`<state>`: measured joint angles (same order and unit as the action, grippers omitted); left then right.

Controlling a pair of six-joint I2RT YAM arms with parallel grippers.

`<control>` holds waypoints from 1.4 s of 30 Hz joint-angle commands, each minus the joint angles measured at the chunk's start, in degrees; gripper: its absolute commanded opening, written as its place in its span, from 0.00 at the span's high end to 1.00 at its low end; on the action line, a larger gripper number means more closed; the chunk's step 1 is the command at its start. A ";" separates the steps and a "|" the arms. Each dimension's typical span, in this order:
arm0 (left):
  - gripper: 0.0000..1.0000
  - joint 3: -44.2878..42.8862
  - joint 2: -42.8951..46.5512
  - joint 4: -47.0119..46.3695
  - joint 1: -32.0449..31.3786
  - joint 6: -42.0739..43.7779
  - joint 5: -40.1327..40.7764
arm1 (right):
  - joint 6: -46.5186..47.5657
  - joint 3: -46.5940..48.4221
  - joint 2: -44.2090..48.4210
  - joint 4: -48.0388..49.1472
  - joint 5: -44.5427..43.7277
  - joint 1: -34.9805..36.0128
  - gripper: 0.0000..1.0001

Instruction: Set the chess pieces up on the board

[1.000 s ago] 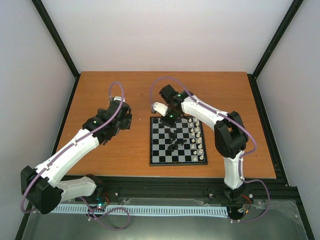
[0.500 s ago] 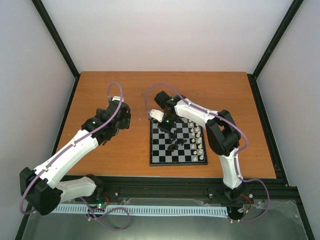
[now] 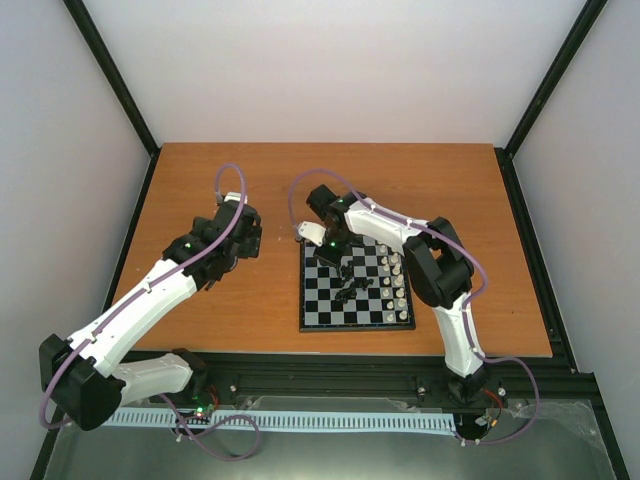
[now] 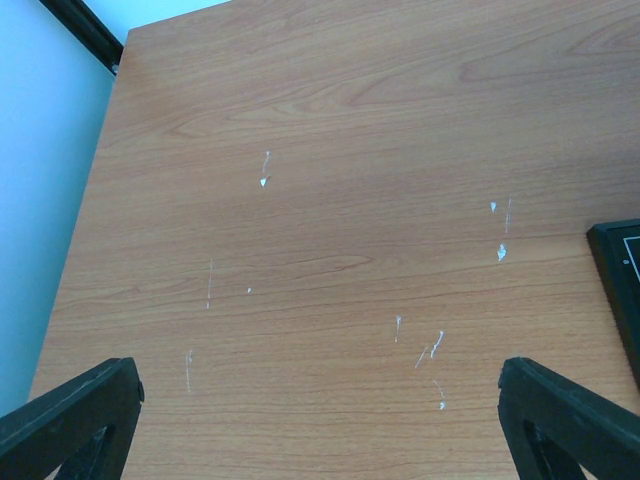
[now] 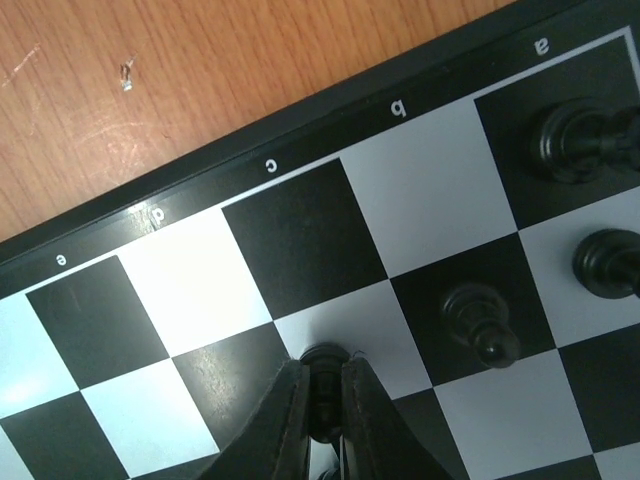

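Pinching a black piece (image 5: 325, 362) between them, our right fingers (image 5: 283, 425) are closed on it low over the board (image 5: 300, 235). The piece is at the light square of the c file, one row in from the lettered border; we cannot tell whether it touches the square. Just beside it, on the b file, a second black piece (image 5: 480, 325) stands on a dark square. Two further black pieces (image 5: 580, 140) stand on the a file at the right edge of the wrist view.

From above, we see white pieces (image 3: 398, 275) lined along the board's right side and a black cluster (image 3: 347, 285) near its middle, too small to sort. Our left fingers (image 4: 75, 415) are spread wide with nothing between them, above bare worktop (image 4: 330, 200) left of the board, well apart from the pieces.
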<state>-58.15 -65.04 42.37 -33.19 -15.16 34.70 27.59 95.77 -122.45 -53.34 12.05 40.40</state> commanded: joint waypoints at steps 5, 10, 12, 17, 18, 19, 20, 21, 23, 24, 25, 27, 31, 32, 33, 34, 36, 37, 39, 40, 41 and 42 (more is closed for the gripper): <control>0.00 -1.26 -0.08 -0.02 0.23 -0.37 0.31 | -0.58 1.27 -1.65 0.49 0.01 0.55 0.93; 0.00 -1.23 -0.26 0.03 0.23 -0.31 0.15 | -0.61 1.59 -1.91 0.57 -0.07 0.64 0.93; 0.00 -1.26 -0.31 0.00 0.23 -0.27 0.00 | -0.70 1.60 -1.91 0.72 0.01 0.64 0.92; 0.00 -1.33 -0.45 0.10 0.23 -0.22 -0.17 | -0.80 1.72 -2.00 0.62 -0.14 0.64 0.90; 0.00 -1.27 -0.44 0.08 0.27 -0.19 -0.30 | -0.81 1.77 -1.93 0.71 -0.22 0.64 0.89; 0.00 -1.22 -0.43 0.09 0.24 -0.22 -0.24 | -0.88 1.64 -1.90 0.73 -0.32 0.64 0.88; 0.00 -1.25 -0.44 0.12 0.23 -0.15 -0.20 | -0.88 1.68 -1.79 0.75 -0.47 0.64 0.87; 0.00 -1.26 -0.49 0.12 0.23 -0.15 -0.25 | -0.94 1.64 -1.62 0.62 -0.55 0.64 0.86; 0.00 -1.23 -0.44 0.13 0.23 -0.19 -0.31 | -1.14 1.62 -0.98 0.42 -0.75 0.64 0.83; 0.00 -1.25 -0.51 0.15 0.23 -0.19 -0.25 | -1.22 1.71 -0.39 0.12 -0.85 0.64 0.82; 0.00 -1.26 -0.52 0.23 0.23 -0.14 -0.31 | -1.36 1.72 0.64 -0.18 -1.00 0.64 0.80; 0.00 -1.18 -0.53 0.21 0.23 -0.12 -0.40 | -1.56 1.44 2.79 -0.62 -1.24 0.64 0.77; 0.00 -1.25 -0.57 0.15 0.23 -0.13 -0.49 | -1.58 -0.17 8.46 -1.38 -1.88 0.43 0.74; 0.00 -1.25 -0.54 0.09 0.23 -0.09 -0.63 | -1.27 -1.29 10.07 -1.41 -2.11 0.20 0.74; 0.00 -1.24 -0.53 0.15 0.23 -0.09 -0.72 | -1.12 -2.38 11.62 -1.37 -2.28 -0.18 0.73; 0.00 -1.19 -0.53 0.16 0.23 -0.13 -0.83 | -0.97 -3.81 13.17 -1.33 -2.36 -0.84 0.73; 0.00 -1.18 -0.43 0.13 0.23 -0.04 -1.03 | -0.32 -6.59 15.87 -1.26 -2.13 -2.65 0.73; 0.00 -1.23 -0.32 0.07 0.23 0.00 -1.17 | 0.14 -8.23 17.25 -1.13 -2.06 -3.60 0.73; 0.00 -1.25 -0.14 0.00 0.23 0.12 -1.48 | 0.67 -12.09 19.68 0.09 -2.33 -5.95 0.74; 0.00 -1.18 -0.10 -0.01 0.23 0.17 -1.67 | 0.79 -13.73 20.71 0.58 -2.02 -7.07 0.74; 0.00 -1.19 -0.09 -0.12 0.23 0.21 -1.92 | 1.10 -15.43 21.70 0.87 -1.43 -8.03 0.74; 0.00 -1.24 -0.04 -0.11 0.23 0.34 -2.19 | 1.59 -17.15 22.63 1.13 -0.57 -8.74 0.75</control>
<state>-58.15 -65.36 42.39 -33.19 -15.14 33.47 27.59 84.38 -101.84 -52.86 10.83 34.96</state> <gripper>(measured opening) 0.998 0.258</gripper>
